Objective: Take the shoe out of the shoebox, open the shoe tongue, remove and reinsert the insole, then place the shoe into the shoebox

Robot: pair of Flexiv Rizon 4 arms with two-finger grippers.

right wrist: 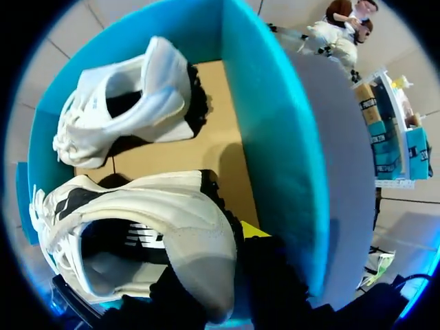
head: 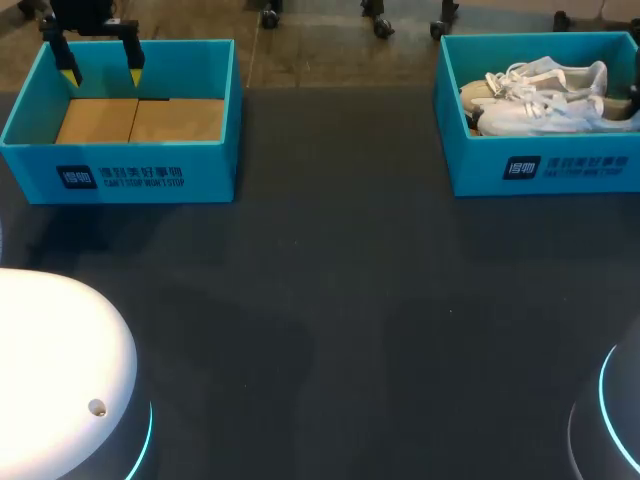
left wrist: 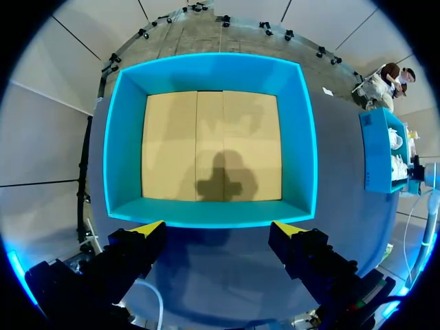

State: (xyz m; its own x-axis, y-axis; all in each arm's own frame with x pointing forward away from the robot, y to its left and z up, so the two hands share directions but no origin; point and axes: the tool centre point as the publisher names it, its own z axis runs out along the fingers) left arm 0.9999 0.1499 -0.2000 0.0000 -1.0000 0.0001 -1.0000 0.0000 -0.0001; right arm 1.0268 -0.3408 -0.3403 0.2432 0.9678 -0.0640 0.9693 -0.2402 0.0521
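Two white shoes lie in the blue shoebox (head: 540,165) at the table's far right. In the right wrist view the nearer shoe (right wrist: 158,220) lies with its heel towards my right gripper (right wrist: 216,258). That gripper is shut on its heel wall, one finger inside the opening and one yellow tip (right wrist: 251,230) outside it. The other shoe (right wrist: 130,103) lies further in, on its sole. My left gripper (head: 102,70) hangs open over the empty blue box (head: 120,160) at the far left, holding nothing.
The box wall (right wrist: 268,137) stands close beside my right gripper. The left box (left wrist: 206,213) has a bare cardboard floor under my left gripper (left wrist: 218,230). Dark table top (head: 330,300) spreads between the two boxes.
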